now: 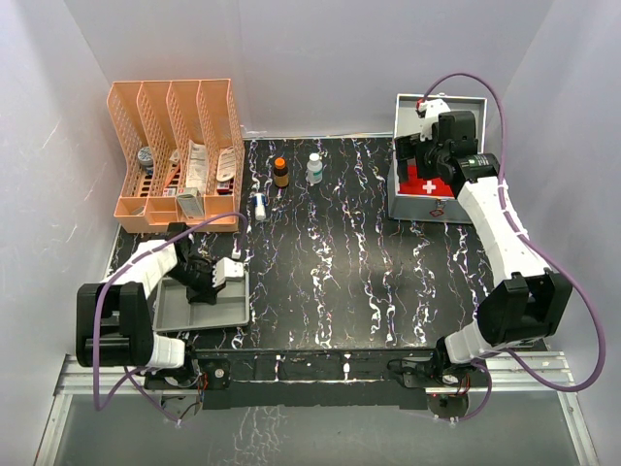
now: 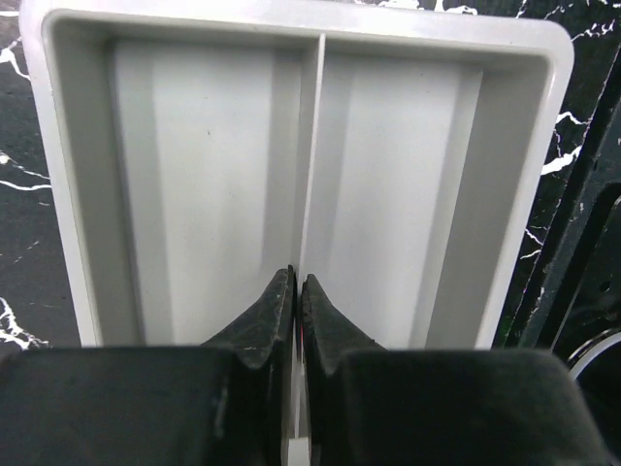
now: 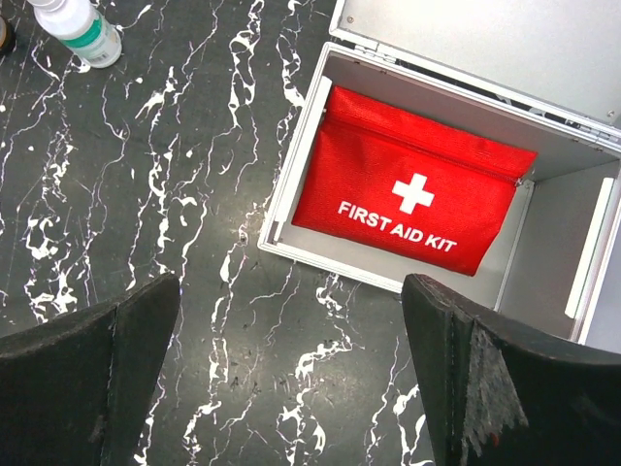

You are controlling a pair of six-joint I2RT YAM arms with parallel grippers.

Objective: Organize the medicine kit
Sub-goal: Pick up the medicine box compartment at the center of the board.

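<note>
Here, left hand (image 2: pixel 296 280) pinches divider (image 2: pixel 310 146) of grey tray (image 2: pixel 543 146); right hand (image 3: pixel 291 291) gapes near metal case (image 3: pixel 291 189) holding red pouch (image 3: pixel 388 165).

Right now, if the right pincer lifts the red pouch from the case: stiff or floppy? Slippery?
Likely floppy: the pouch is woven fabric with a creased zip edge, so it will probably sag from one pinched side. Probably not slippery, given the textured weave. It lies close to the case wall, so a corner could snag.
</note>
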